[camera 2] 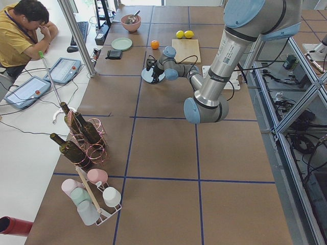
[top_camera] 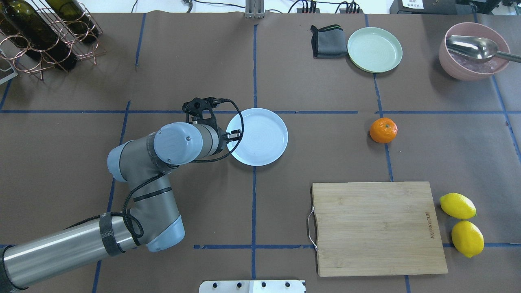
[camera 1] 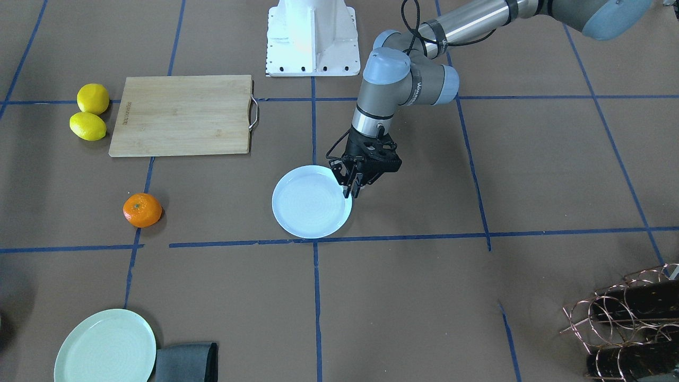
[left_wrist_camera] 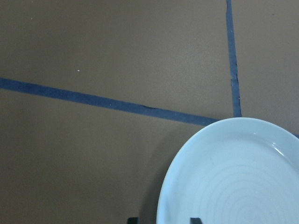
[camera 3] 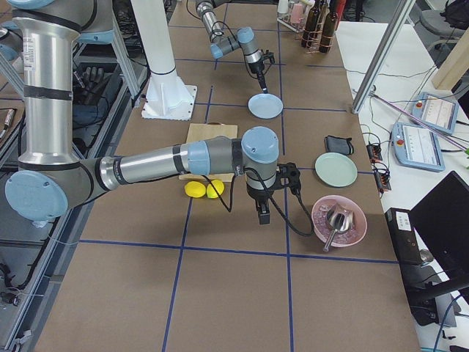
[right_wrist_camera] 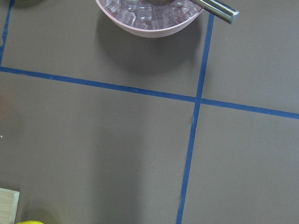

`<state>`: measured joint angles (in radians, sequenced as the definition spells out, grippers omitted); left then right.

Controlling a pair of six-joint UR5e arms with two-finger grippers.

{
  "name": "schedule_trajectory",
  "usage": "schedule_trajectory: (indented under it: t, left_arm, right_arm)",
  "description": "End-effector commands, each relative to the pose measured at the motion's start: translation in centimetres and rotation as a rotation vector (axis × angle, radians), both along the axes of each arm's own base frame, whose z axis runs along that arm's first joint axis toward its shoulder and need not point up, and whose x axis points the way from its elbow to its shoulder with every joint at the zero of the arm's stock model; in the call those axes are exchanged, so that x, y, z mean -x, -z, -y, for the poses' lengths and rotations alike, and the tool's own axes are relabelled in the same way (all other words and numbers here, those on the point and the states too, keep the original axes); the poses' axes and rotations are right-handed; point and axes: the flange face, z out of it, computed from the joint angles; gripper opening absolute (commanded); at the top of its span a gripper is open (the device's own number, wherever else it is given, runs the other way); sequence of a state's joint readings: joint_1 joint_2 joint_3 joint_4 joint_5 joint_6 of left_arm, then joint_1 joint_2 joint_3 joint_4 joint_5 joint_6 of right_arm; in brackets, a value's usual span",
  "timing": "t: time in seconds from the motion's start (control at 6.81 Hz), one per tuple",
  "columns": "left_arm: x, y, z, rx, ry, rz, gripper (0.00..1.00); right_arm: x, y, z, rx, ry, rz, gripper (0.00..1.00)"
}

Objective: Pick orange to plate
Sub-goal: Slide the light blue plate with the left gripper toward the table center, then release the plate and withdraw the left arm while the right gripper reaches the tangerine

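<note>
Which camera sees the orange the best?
Overhead exterior: the orange is big, sharp and unblocked, its stem dot showing. Front-facing shows it nearly as well. Exterior left shows only a tiny speck. I can't find it in exterior right or wrist views.

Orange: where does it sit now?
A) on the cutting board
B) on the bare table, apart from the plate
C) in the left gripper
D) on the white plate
B: the orange rests on the brown table, well clear of the white plate.
</note>
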<state>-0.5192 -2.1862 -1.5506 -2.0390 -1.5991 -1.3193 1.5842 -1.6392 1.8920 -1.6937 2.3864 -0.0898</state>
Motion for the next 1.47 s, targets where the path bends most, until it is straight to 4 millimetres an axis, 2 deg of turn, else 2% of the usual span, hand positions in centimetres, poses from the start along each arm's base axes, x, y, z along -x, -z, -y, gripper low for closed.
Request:
schedule_trajectory:
  t: [0.0,0.15,0.29,0.44,0.59,0.73,0.88,1.03,1.17,1.32]
  left_arm:
    - [12.8,-0.6,3.7,-0.120,-0.155,0.136,1.00]
    - [19.3,-0.5,6.6,-0.183,-0.203,0.242,1.00]
    - [26.2,-2.0,9.6,-0.234,-0.247,0.330,1.00]
    - [34.5,-5.2,11.9,-0.233,-0.285,0.331,1.00]
    - [42.6,-11.4,11.8,-0.163,-0.305,0.296,1.00]
    - [48.3,-16.6,11.2,-0.140,-0.320,0.350,1.00]
    - [50.9,-19.8,10.6,0.008,-0.359,0.352,1.00]
    - [56.5,-21.4,10.0,0.094,-0.334,0.362,1.00]
    - [60.3,-25.2,7.6,0.090,-0.369,0.381,1.00]
    - [64.6,-27.9,5.1,0.097,-0.352,0.385,1.00]
  right_arm:
    - [0.8,1.5,0.1,-0.098,0.020,0.085,1.00]
    - [2.9,2.0,0.5,-0.115,0.069,0.119,1.00]
    - [4.4,2.8,1.0,-0.120,0.092,0.123,1.00]
    - [7.2,4.3,2.4,-0.160,0.145,0.101,1.00]
    - [10.8,6.5,4.2,-0.185,0.171,0.055,1.00]
    - [14.8,8.4,5.4,-0.134,0.135,0.018,1.00]
    - [18.4,10.6,6.0,-0.110,0.104,0.014,1.00]
    - [21.3,11.8,5.9,-0.092,0.105,0.019,1.00]
    - [23.7,11.8,5.4,-0.073,0.090,-0.009,1.00]
    - [27.7,11.4,4.3,-0.080,0.039,-0.016,1.00]
